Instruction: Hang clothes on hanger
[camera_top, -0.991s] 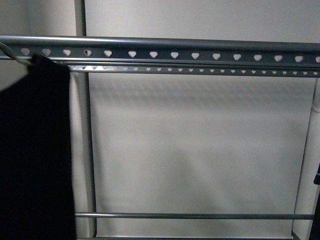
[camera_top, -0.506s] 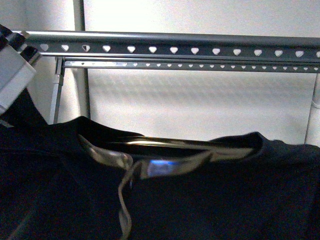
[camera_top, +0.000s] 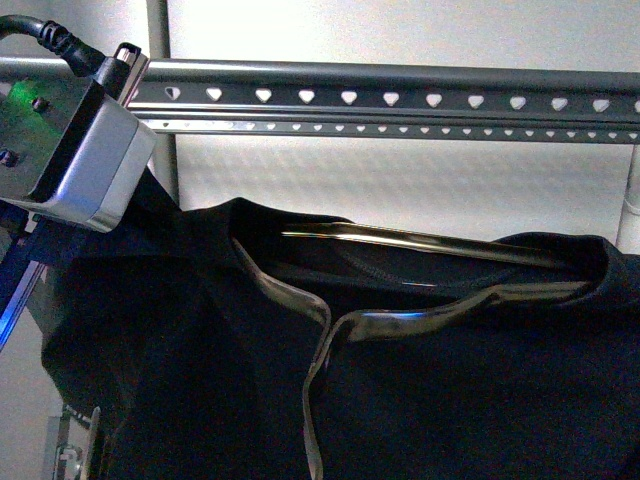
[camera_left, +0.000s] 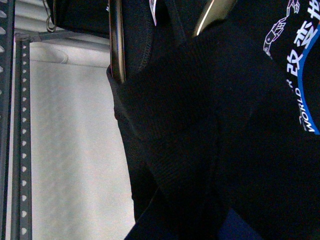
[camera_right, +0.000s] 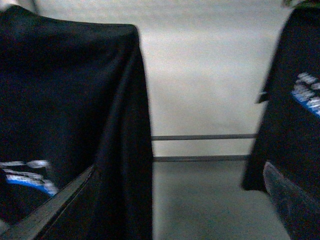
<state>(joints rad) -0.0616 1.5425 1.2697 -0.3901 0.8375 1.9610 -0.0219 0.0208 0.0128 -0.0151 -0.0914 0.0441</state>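
The black T-shirt (camera_top: 450, 400) fills the lower front view, its collar stretched over a shiny curved metal frame (camera_top: 420, 245), just below the hanger. The hanger is the grey rack, with a round top rail (camera_top: 400, 72) above flat bars with heart holes (camera_top: 390, 100). My left arm's wrist housing (camera_top: 80, 150) is at the upper left. The left gripper is shut on the T-shirt, its fingers buried in black cloth (camera_left: 200, 150) near the blue-white print (camera_left: 300, 75). My right gripper (camera_right: 170, 205) is open and empty, with T-shirt folds (camera_right: 70, 100) on both sides.
A white wall panel (camera_top: 400, 190) stands behind the rack. A grey upright (camera_top: 158, 30) and a white post (camera_top: 630, 200) flank it. The rack's bars also show in the left wrist view (camera_left: 7, 125). A low crossbar (camera_right: 200, 136) runs above the grey floor (camera_right: 200, 200).
The T-shirt went from hanging at the far left to spread across the view, and its collar has risen toward the rail. My left wrist has moved in at the upper left.
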